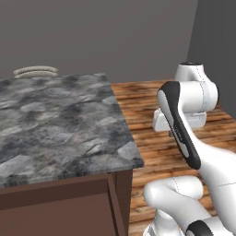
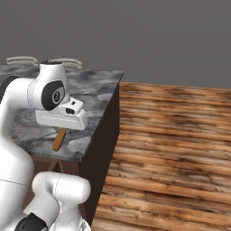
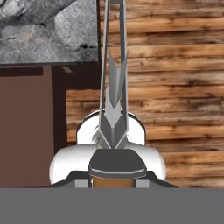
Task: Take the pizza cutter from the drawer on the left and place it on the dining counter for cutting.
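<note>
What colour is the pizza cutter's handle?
Orange, seen best in the right base view on the pizza cutter.

White arm bent, tool (image 2: 61, 131) pointing down, jaws nearly closed

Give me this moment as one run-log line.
phase: carrying | gripper: shut on pizza cutter | position: beside dining counter corner, over wood floor | placed: not yet

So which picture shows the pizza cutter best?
The hand view: the pizza cutter runs up the middle, its grey blade guard plain to see and a bit of orange handle at the bottom. The right base view catches just the orange handle poking out below the hand, over the dining counter.
</note>
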